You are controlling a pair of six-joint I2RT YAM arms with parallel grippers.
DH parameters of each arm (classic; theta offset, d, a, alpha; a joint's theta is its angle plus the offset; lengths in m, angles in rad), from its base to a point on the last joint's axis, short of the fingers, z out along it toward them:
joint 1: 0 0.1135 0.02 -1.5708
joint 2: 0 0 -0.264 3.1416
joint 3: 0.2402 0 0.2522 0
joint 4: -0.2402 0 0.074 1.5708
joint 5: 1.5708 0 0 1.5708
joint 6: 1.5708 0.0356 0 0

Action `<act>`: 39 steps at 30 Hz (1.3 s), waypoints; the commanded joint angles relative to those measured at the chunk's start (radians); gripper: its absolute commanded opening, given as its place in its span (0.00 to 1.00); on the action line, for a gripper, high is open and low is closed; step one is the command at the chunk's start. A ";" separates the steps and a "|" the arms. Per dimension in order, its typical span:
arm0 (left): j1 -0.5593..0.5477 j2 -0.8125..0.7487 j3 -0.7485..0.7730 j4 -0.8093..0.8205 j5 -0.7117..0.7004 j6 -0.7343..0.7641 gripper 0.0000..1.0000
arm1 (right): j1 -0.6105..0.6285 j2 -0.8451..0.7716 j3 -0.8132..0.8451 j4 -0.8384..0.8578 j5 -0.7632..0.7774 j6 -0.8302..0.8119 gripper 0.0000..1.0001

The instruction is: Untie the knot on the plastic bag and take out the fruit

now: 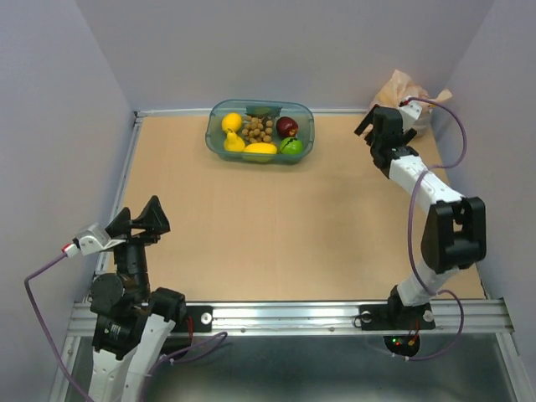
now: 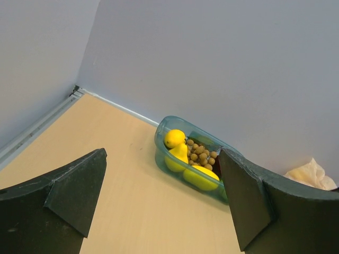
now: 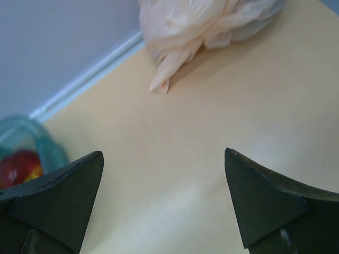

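**Both grippers open and empty; bag cornered at 1 o'clock**

The left gripper (image 1: pixel 138 219), at 8 o'clock on the table (image 1: pixel 276 218), has its jaws fully spread and holds nothing. The left wall is close beside it, and bare board opens toward 1 o'clock. The tub (image 1: pixel 216 144), at 12 o'clock against the back wall, sits near a straight reach from there to the bag, so a low sweep could knock it. The right gripper (image 1: pixel 381 127), at 2 o'clock, is also wide open and empty. It is aimed at the bag (image 3: pixel 201 21), which lies just past its tips, untouched. The bag sits in the corner at 1 o'clock, so a push would likely crush it against the walls. A twisted strip (image 3: pixel 161 79) points toward the gripper; whether it is the knot cannot be told. The fruit is in the tub. Pinching loose film could tear it.
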 commanded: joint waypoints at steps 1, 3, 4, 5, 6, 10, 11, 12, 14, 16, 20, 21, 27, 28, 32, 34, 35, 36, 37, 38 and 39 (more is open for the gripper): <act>-0.014 -0.150 -0.005 0.028 -0.022 0.025 0.99 | -0.098 0.123 0.141 0.282 0.064 0.066 1.00; -0.014 -0.146 -0.005 0.030 -0.030 0.030 0.99 | -0.112 0.215 0.144 0.509 0.082 -0.019 1.00; -0.014 -0.144 -0.006 0.031 -0.033 0.033 0.99 | -0.120 0.248 0.155 0.581 0.079 -0.048 1.00; -0.014 -0.140 -0.006 0.034 -0.041 0.036 0.99 | -0.135 0.319 0.179 0.650 0.077 -0.073 1.00; -0.014 -0.137 -0.009 0.037 -0.041 0.039 0.99 | -0.144 0.360 0.223 0.652 0.079 -0.072 1.00; -0.014 -0.108 -0.014 0.053 -0.033 0.048 0.99 | -0.174 0.557 0.421 0.652 0.105 -0.087 1.00; -0.014 -0.100 -0.014 0.056 -0.031 0.050 0.99 | -0.175 0.591 0.498 0.652 0.114 -0.102 1.00; -0.014 -0.088 -0.014 0.056 -0.033 0.051 0.99 | -0.184 0.658 0.530 0.652 0.123 -0.105 1.00; -0.014 -0.072 -0.015 0.057 -0.041 0.051 0.98 | -0.190 0.711 0.611 0.652 0.123 -0.107 0.99; -0.014 -0.063 -0.015 0.061 -0.036 0.056 0.98 | -0.192 0.771 0.647 0.652 0.129 -0.101 0.92; -0.014 -0.051 -0.017 0.065 -0.036 0.059 0.98 | -0.218 0.786 0.664 0.651 0.139 -0.138 0.39; -0.014 -0.052 -0.017 0.065 -0.036 0.059 0.98 | -0.218 0.777 0.640 0.651 0.139 -0.147 0.27; -0.013 -0.075 -0.012 0.056 -0.036 0.056 0.98 | -0.217 0.547 0.398 0.652 0.108 -0.170 0.00; -0.011 -0.078 -0.012 0.056 -0.033 0.054 0.98 | -0.217 0.509 0.355 0.652 0.094 -0.173 0.00; -0.010 -0.091 -0.012 0.050 -0.024 0.050 0.97 | -0.212 0.252 0.084 0.612 0.019 -0.190 0.00; -0.002 -0.091 -0.011 0.050 -0.018 0.050 0.97 | -0.207 0.094 0.016 0.557 -0.016 -0.204 0.00; 0.001 -0.089 -0.011 0.047 -0.015 0.047 0.97 | -0.206 0.047 -0.009 0.483 -0.039 -0.210 0.00; 0.004 -0.082 -0.009 0.047 -0.010 0.048 0.97 | -0.203 -0.005 -0.055 0.438 -0.065 -0.225 0.00; 0.010 -0.077 -0.008 0.045 -0.004 0.048 0.97 | -0.203 -0.090 -0.074 0.348 -0.123 -0.227 0.00; 0.013 -0.063 -0.008 0.042 -0.001 0.047 0.97 | -0.198 -0.141 -0.122 0.310 -0.154 -0.237 0.01; 0.018 -0.052 -0.006 0.044 0.010 0.045 0.97 | -0.198 -0.233 -0.152 0.277 -0.206 -0.240 0.00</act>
